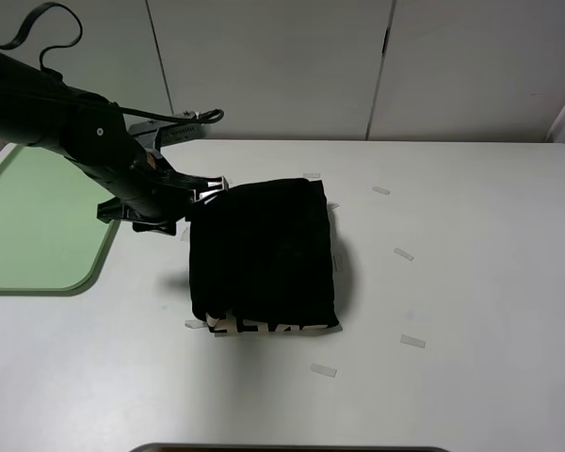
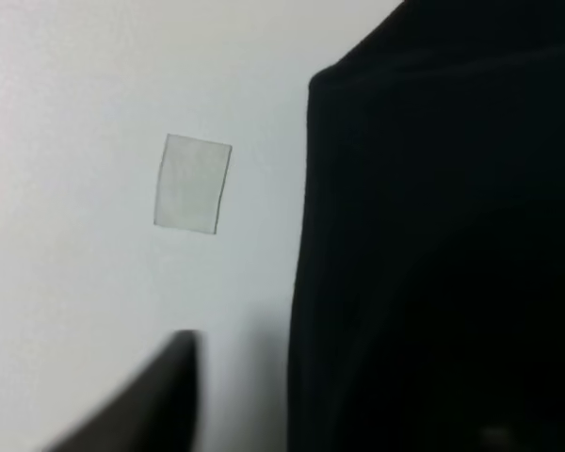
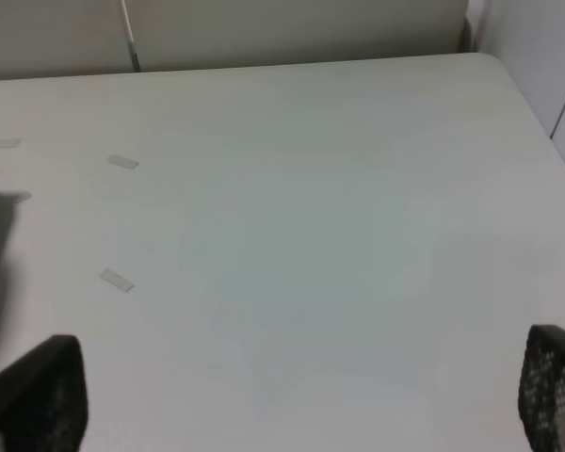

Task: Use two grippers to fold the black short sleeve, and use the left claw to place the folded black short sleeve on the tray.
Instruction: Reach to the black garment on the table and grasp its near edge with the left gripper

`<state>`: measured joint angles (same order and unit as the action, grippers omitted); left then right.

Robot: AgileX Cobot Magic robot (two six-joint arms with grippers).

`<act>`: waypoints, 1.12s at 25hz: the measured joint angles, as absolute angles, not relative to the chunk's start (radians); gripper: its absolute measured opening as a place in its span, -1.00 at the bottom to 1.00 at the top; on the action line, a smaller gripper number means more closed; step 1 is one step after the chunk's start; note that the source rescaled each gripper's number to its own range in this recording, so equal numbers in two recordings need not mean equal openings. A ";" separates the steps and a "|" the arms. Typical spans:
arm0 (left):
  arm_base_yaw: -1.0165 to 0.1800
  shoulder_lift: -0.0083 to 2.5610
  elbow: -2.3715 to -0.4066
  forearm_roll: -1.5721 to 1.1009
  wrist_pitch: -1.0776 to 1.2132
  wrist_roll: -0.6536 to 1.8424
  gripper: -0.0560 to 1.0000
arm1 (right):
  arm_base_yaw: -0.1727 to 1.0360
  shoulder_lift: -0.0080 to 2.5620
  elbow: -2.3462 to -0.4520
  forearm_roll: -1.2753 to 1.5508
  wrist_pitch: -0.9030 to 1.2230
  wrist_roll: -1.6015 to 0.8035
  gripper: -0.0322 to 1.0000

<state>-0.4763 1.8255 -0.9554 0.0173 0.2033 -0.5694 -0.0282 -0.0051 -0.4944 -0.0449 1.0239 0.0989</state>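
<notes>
A black T-shirt (image 1: 262,256), folded into a thick square, lies on the white desk (image 1: 452,282) just beside the mint-green tray (image 1: 38,226). The left gripper (image 1: 190,200) sits at the shirt's tray-side far corner; whether it grips is unclear. The right gripper (image 3: 301,405) hangs apart, empty. The cloth looks soft and floppy, so pinching all layers at an edge seems safest.

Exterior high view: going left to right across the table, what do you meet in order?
Mint-green tray → left tool at the shirt's upper-left corner → folded black short sleeve → loose strips of tape on the white table.
</notes>
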 joint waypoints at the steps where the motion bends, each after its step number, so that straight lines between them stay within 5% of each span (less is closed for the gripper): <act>1: -0.476 1.826 -0.955 0.017 0.204 -0.569 0.42 | -0.028 -0.005 -0.494 -0.045 1.024 0.099 1.00; 6: -0.497 1.826 -0.955 0.017 0.205 -0.569 0.79 | -0.028 -0.005 -0.494 -0.045 1.024 0.099 1.00; 20: -0.631 1.998 -0.956 -0.031 0.007 -0.621 0.83 | -0.028 -0.005 -0.494 -0.045 1.024 0.099 1.00; 24: -0.645 2.022 -0.960 -0.029 -0.075 -0.644 0.63 | -0.028 -0.005 -0.494 -0.045 1.024 0.100 1.00; 28: -0.645 2.034 -0.961 -0.030 -0.085 -0.661 0.08 | -0.028 -0.005 -0.494 -0.045 1.024 0.100 1.00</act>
<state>-0.6450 2.0340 -0.9615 -0.0298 -0.0852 -0.6608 -0.0282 -0.0051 -0.4944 -0.0449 1.0239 0.0998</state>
